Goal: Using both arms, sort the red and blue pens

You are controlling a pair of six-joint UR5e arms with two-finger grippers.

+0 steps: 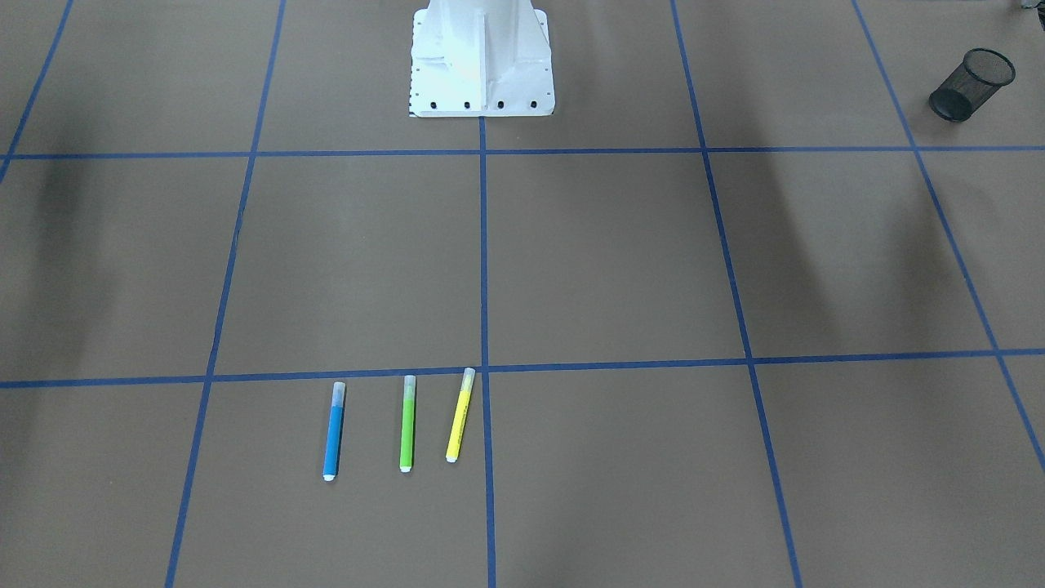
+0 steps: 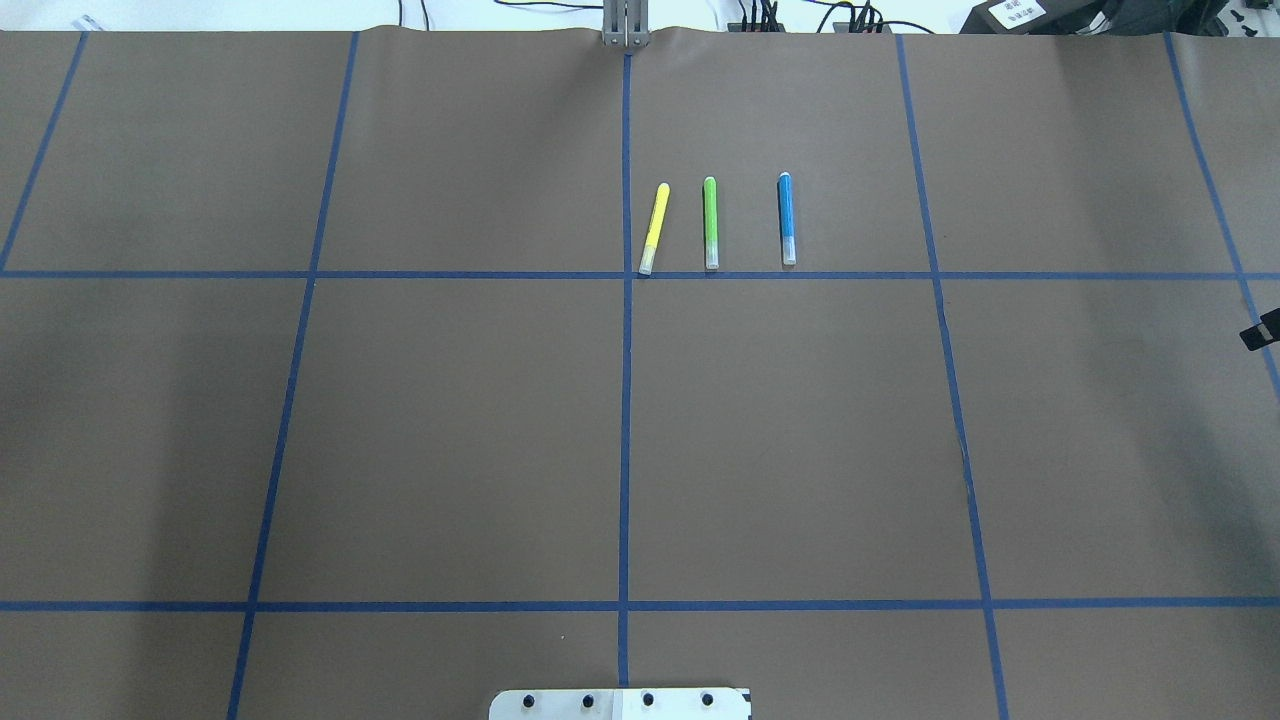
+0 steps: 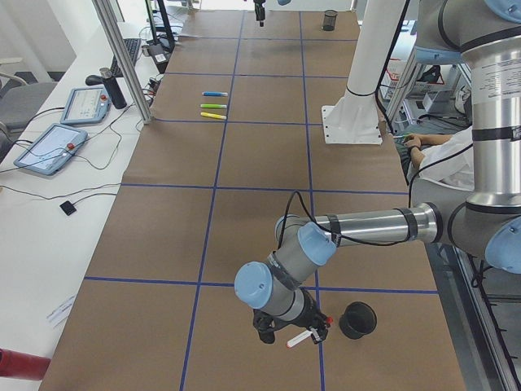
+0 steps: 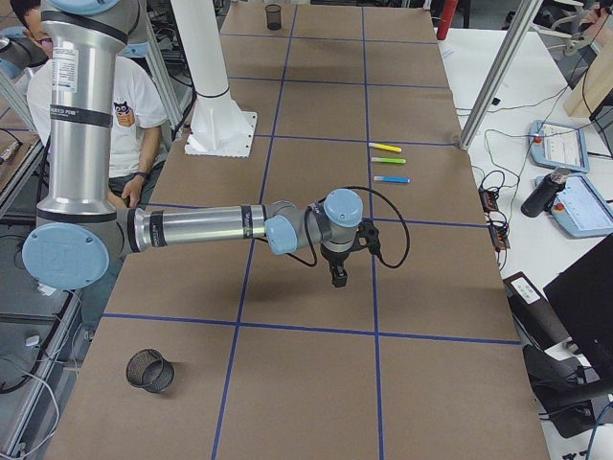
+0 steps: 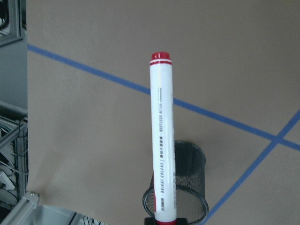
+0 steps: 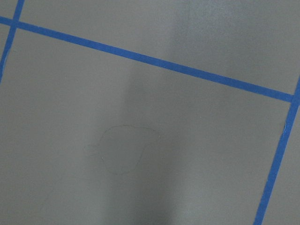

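My left gripper is shut on the red pen, a white barrel with red ends, and holds it above the table beside a black mesh cup. In the left wrist view that cup sits just behind the pen's lower half. The blue pen lies flat on the brown table, in a row with a green marker and a yellow marker. My right gripper hangs over bare table, well short of the blue pen. I cannot tell whether it is open or shut.
A second mesh cup stands near the table's end on my right side. Blue tape lines grid the brown table. The white robot base stands at the table's edge. A seated person is beside the base.
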